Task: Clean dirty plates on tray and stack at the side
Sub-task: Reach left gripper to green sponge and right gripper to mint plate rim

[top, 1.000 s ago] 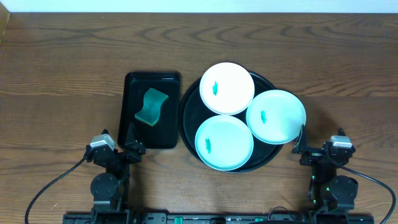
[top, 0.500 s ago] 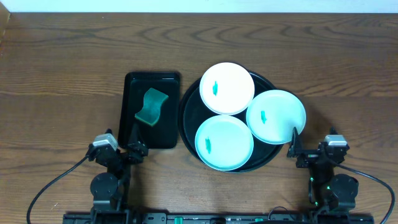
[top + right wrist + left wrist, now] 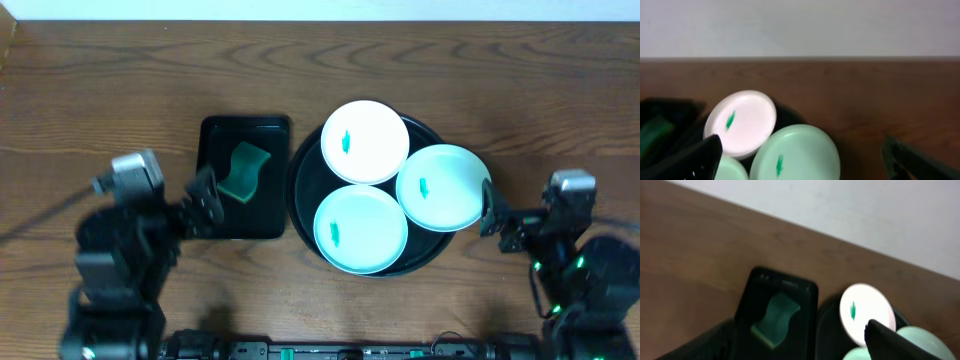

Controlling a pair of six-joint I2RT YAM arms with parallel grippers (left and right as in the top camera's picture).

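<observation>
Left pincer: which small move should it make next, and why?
Probably it should reach forward and down to the green sponge in the small rectangular tray. The left pincer is open and empty by that tray's left edge, and all three plates show green smears, so a cleaning tool seems needed first.

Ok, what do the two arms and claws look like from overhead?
Both are matte black with a light grey box near the wrist. The left claw and right claw have dark, flat fingers. Small green lights glow on the right arm; the left arm is motion-blurred, so no markings are readable.
</observation>
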